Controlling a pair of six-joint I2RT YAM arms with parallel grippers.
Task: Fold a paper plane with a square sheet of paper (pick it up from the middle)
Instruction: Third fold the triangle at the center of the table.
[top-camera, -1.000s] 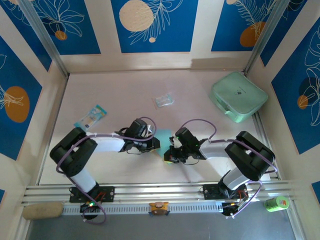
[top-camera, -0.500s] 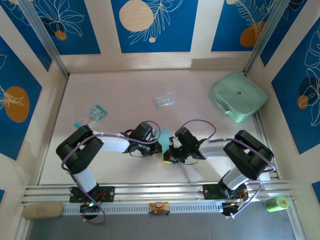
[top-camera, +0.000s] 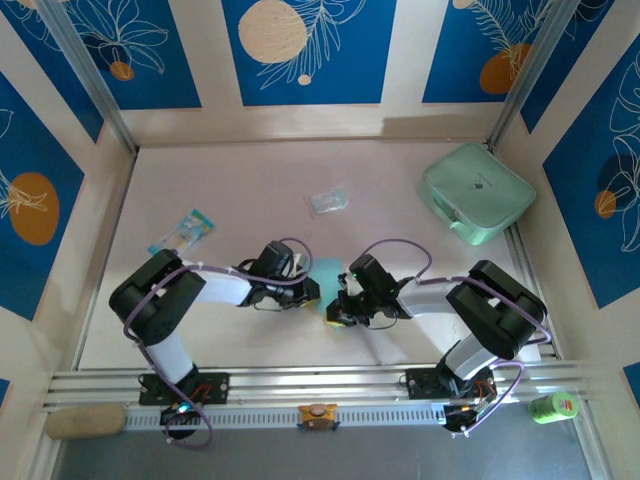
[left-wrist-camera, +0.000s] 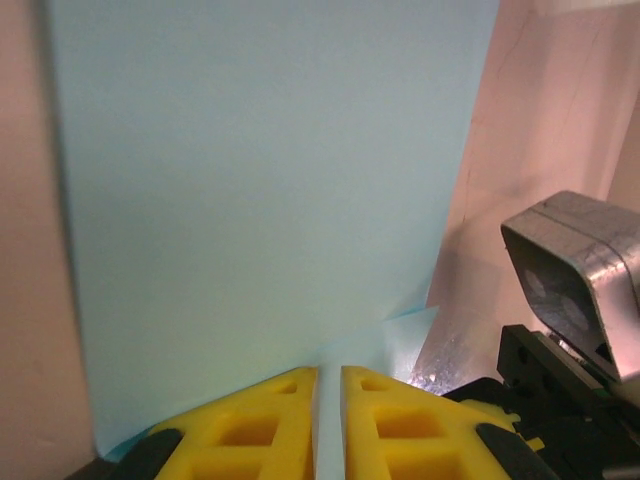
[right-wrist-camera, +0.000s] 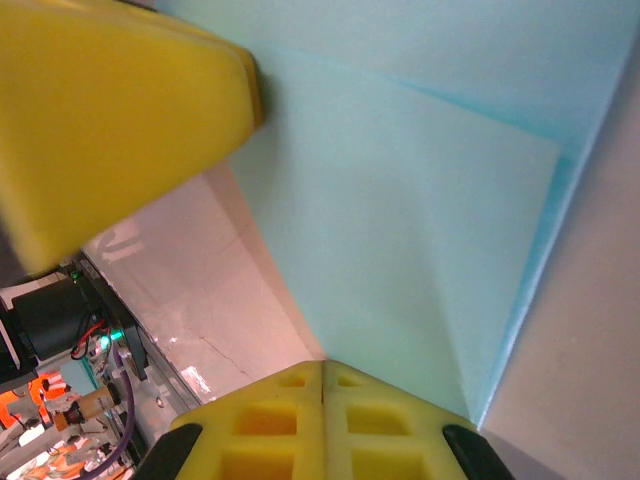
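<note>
The square sheet of paper (top-camera: 327, 272), plain light blue, is partly folded and sits between my two grippers at the table's middle front. In the left wrist view the sheet (left-wrist-camera: 260, 180) stands broad before my left gripper (left-wrist-camera: 329, 372). Its yellow pads are closed to a thin slit with paper running into it. A smaller folded flap (left-wrist-camera: 405, 335) lies to the right. In the right wrist view my right gripper (right-wrist-camera: 322, 365) is pressed shut on the lower edge of the paper (right-wrist-camera: 400, 200), and a left finger (right-wrist-camera: 110, 110) shows at upper left.
A mint-green case (top-camera: 477, 192) lies at the back right. A clear crumpled wrapper (top-camera: 328, 200) rests behind the grippers and a blue-and-white packet (top-camera: 183, 232) sits at the left. Metal rails (top-camera: 320, 385) run along the near edge.
My left wrist pushed a little toward the right gripper, then eased back. The paper stays between the two grippers and the right arm has barely moved.
</note>
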